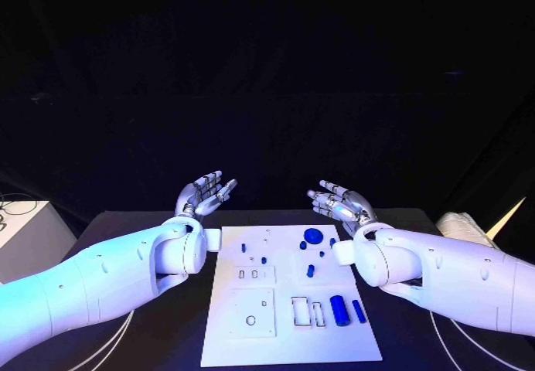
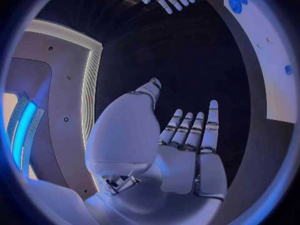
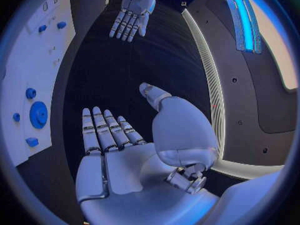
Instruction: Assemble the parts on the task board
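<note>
The white task board [image 1: 229,340] lies in the middle of the black table. On it are small blue parts: a round disc [image 1: 313,234] near the far edge, little pegs [image 1: 310,270] around the middle, and two long cylinders [image 1: 338,310] near the front right. My left hand [image 1: 206,191] hovers beyond the board's far left corner, fingers spread, holding nothing. My right hand [image 1: 340,202] hovers beyond the far right corner, likewise empty. The left wrist view shows my left hand [image 2: 187,145] flat and the board [image 2: 272,60]. The right wrist view shows my right hand [image 3: 109,145], the disc [image 3: 39,114] and the left hand [image 3: 133,12].
A white box-like object [image 1: 28,232] stands off the table's left side. Pale folded material [image 1: 468,226] lies at the right edge. White cables [image 1: 111,340] run along the table near both forearms. Rectangular recesses [image 1: 301,311] mark the board's front half.
</note>
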